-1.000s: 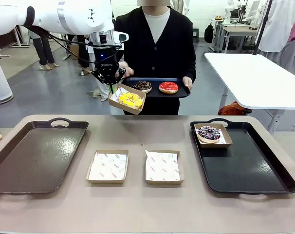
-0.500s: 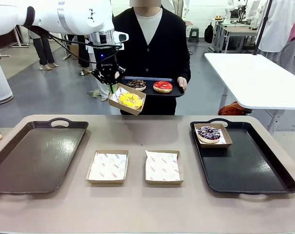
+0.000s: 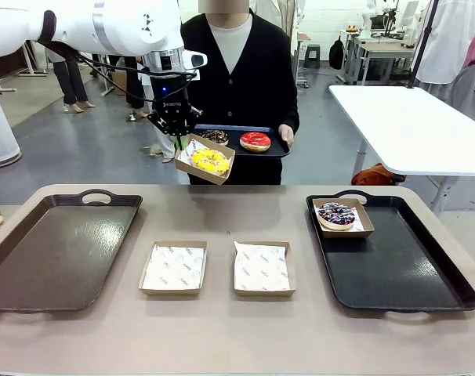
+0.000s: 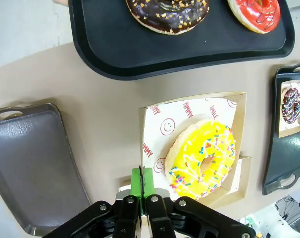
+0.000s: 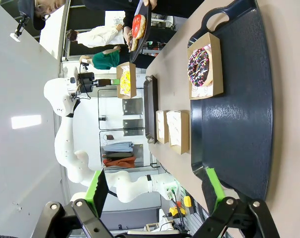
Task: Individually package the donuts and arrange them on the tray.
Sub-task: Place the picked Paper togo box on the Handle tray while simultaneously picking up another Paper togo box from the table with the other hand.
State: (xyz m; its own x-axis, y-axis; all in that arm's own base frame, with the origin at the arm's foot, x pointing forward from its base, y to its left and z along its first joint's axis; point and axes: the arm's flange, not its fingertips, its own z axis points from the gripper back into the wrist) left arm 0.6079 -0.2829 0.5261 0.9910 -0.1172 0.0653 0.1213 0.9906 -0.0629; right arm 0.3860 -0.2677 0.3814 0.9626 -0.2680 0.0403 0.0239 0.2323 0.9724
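Note:
My left gripper (image 3: 178, 141) is shut on the rim of a cardboard box (image 3: 204, 160) and holds it in the air over the table near its far edge. A yellow-iced donut (image 3: 210, 160) lies in that box. In the left wrist view the shut gripper (image 4: 142, 182) pinches the box rim (image 4: 145, 148) beside the yellow donut (image 4: 202, 158). The person holds a small black tray (image 3: 273, 149) with a chocolate donut (image 3: 215, 136) and a red donut (image 3: 255, 141). A boxed purple-sprinkled donut (image 3: 337, 215) sits on the black tray (image 3: 402, 274) at right. My right gripper (image 5: 157, 191) is open to the right of that tray (image 5: 239, 124).
Two empty paper-lined boxes (image 3: 173, 266) (image 3: 262, 266) lie side by side mid-table. A large dark tray (image 3: 57, 251) lies at the left. A white table (image 3: 418, 125) stands behind at the right, with other people farther back.
The person has shifted the small tray with two donuts to the left, closer to the held box. My left gripper and its box have stayed still.

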